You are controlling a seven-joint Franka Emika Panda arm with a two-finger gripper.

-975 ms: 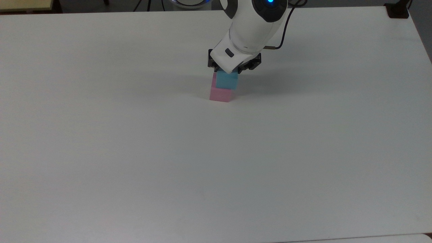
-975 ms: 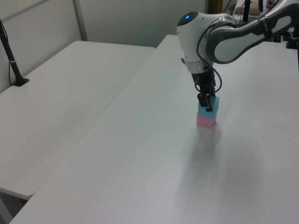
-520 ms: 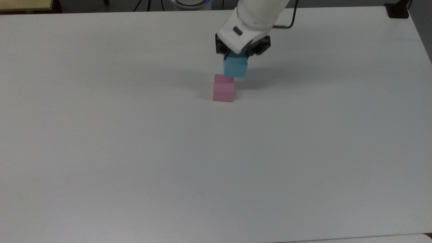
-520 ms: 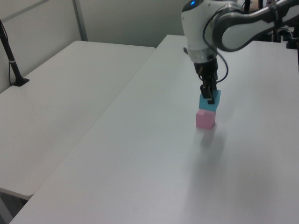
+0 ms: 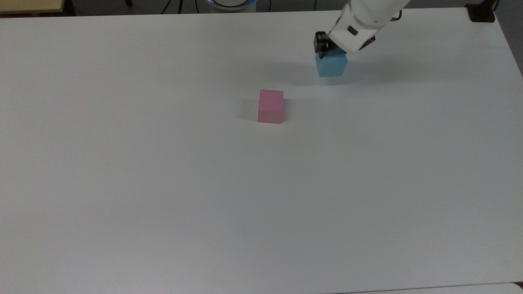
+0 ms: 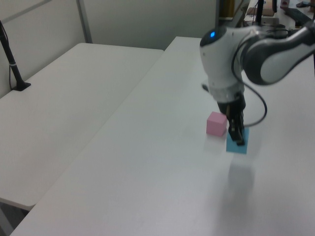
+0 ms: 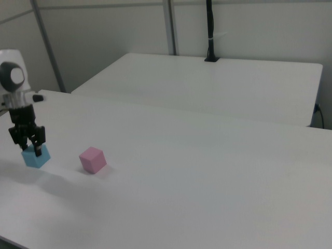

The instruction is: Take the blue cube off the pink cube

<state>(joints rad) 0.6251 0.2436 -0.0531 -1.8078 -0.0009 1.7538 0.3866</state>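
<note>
Near the top view's top edge, the gripper is clenching the blue cube between its jaws, well apart from the pink cube sitting on the white table.

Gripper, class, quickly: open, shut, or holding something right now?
Gripper: shut on the blue cube, which is apart from the pink cube and low over or on the table.

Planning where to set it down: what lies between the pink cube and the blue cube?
Nothing: in the top view, bare white table separates the pink cube from the blue cube, held by the gripper.
</note>
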